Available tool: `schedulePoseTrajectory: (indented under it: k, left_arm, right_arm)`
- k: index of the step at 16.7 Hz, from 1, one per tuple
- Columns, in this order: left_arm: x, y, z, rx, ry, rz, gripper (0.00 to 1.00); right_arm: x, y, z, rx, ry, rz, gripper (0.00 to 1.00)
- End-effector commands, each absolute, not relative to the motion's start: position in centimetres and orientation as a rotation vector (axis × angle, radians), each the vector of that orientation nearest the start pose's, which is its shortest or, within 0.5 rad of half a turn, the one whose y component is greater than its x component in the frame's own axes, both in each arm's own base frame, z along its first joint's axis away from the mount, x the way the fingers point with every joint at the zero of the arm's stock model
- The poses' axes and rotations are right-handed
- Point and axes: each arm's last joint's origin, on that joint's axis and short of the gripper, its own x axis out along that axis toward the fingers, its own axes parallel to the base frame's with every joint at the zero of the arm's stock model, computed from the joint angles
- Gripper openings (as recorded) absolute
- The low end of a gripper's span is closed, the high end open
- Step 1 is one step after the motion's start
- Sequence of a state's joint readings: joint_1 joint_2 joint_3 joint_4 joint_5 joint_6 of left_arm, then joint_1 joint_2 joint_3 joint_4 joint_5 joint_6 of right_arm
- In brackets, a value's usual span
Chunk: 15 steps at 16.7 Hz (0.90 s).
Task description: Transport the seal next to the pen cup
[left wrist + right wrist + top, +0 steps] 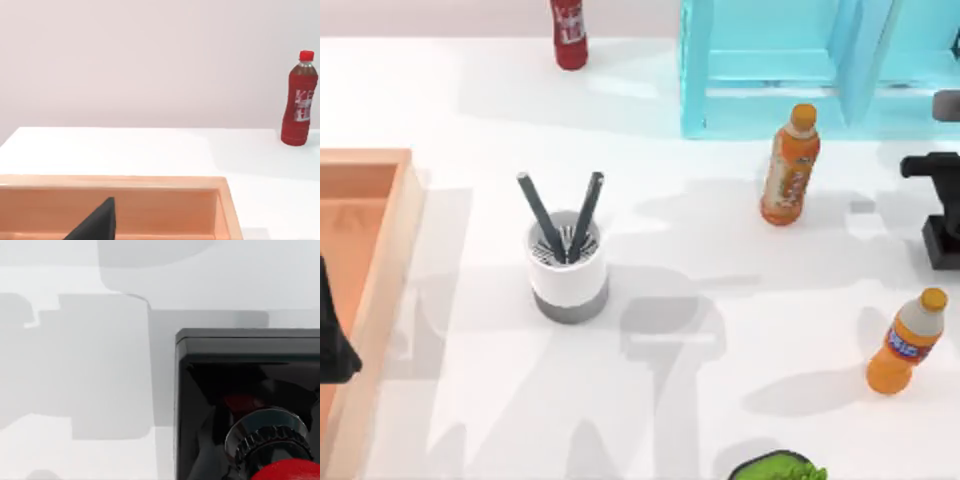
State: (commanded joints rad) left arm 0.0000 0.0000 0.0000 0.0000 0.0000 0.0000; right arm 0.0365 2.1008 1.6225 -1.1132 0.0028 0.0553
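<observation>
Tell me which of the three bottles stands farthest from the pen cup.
The orange bottle with the blue label, near the table's right edge; the red bottle and the other orange bottle stand nearer the pen cup.

Seal (250, 405) cut off by the right wrist view's edge, red knob (290, 471) mostly lost. Red bottle (569, 32) at the table's far edge missing its top; green thing (778, 467) at the near edge cropped, unidentifiable.

Both AgileX arms look matte black: the right arm (938, 205) blocky, the left arm (332, 335) a dark wedge.
</observation>
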Motion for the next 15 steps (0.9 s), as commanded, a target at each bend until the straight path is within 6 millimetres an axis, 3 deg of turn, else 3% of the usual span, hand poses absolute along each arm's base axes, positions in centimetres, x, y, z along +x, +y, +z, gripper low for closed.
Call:
schedulePoseTrajectory:
  k: [4, 8, 11, 15]
  left_arm:
    - [10.6, -0.1, 16.0, 0.0, 0.0, 0.0, 1.0]
    - [10.6, -0.1, 16.0, 0.0, 0.0, 0.0, 1.0]
    - [10.6, -0.1, 16.0, 0.0, 0.0, 0.0, 1.0]
    - [10.6, -0.1, 16.0, 0.0, 0.0, 0.0, 1.0]
  right_arm:
    - [41.3, 6.8, 22.1, 0.005, 1.586, -0.01, 0.0]
    - [40.3, 11.5, 27.4, 0.007, 1.571, -0.008, 0.0]
    - [39.4, 13.2, 29.0, 0.007, 1.57, -0.009, 0.0]
    - [39.4, 13.1, 29.2, 0.014, 1.567, -0.01, 0.0]
